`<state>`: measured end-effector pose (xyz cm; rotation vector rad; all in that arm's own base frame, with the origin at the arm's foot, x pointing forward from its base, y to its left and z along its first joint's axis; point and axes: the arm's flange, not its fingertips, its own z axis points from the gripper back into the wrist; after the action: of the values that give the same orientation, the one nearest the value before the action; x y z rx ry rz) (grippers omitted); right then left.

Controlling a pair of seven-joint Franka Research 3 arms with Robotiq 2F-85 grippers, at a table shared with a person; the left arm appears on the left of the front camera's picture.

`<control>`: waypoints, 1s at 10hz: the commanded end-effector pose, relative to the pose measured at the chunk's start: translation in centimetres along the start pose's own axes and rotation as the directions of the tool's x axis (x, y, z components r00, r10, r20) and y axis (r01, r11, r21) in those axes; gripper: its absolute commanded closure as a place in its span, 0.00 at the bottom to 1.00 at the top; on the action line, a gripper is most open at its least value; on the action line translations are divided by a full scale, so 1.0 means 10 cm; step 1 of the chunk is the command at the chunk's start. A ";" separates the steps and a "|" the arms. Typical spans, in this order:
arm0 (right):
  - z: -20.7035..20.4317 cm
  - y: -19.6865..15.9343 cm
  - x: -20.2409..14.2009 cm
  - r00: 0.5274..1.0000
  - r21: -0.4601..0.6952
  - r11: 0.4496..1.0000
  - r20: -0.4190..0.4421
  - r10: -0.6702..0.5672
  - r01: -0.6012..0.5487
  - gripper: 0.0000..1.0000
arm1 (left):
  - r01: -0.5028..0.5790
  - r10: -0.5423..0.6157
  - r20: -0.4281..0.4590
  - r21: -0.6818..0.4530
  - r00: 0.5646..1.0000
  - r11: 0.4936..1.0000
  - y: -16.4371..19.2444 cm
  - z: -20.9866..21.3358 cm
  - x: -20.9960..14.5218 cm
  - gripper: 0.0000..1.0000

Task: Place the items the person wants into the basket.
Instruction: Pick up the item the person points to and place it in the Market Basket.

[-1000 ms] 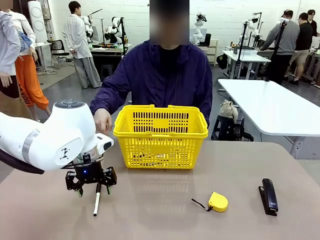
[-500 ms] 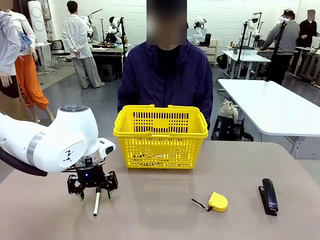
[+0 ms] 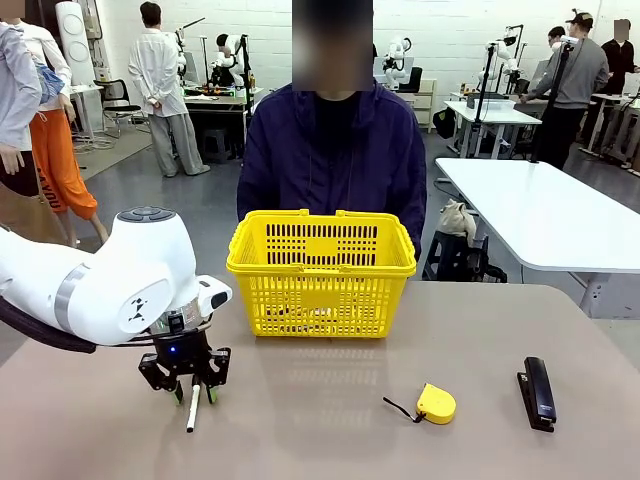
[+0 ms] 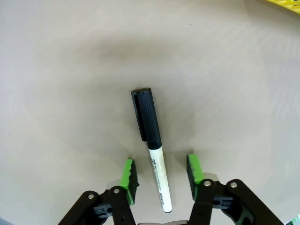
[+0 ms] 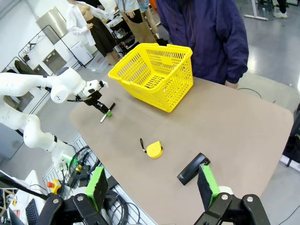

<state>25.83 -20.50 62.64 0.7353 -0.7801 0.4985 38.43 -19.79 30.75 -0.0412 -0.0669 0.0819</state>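
Straddling the white marker (image 4: 156, 165) at the near left of the worktop (image 3: 330, 430), the left jaws (image 3: 191, 392) stand part-way apart, a green pad (image 4: 127, 176) on either side of the barrel with a gap showing, so nothing is grasped; the marker lies flat with its black cap pointing away from the jaws. Right jaws (image 5: 152, 185) hang released, high above the worktop's right edge. Farther back, mid-worktop, sits the yellow basket (image 3: 321, 271), the person (image 3: 336, 160) just behind it.
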 end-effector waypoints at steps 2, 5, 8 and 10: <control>-0.02 -0.01 0.00 1.000 0.018 1.000 0.029 0.012 -0.012 0.00 | 0.004 -0.004 -0.014 -0.017 1.000 1.000 -0.01 0.01 0.01 0.93; -0.02 -0.01 0.00 1.000 0.018 1.000 0.029 0.012 -0.012 0.00 | 0.007 -0.008 -0.013 -0.016 1.000 1.000 -0.02 0.01 -0.01 1.00; -0.02 -0.01 0.00 1.000 0.018 1.000 0.029 0.012 -0.012 0.00 | 0.075 -0.074 0.023 -0.028 0.997 0.997 0.03 0.15 0.01 1.00; -0.02 -0.01 0.00 1.000 0.018 1.000 0.029 0.012 -0.012 0.00 | 0.135 -0.133 0.073 -0.026 0.988 0.990 0.15 0.70 0.00 1.00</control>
<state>25.84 -20.50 62.63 0.7354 -0.7799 0.4984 38.66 -19.37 34.27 -0.0467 -0.1262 -0.0101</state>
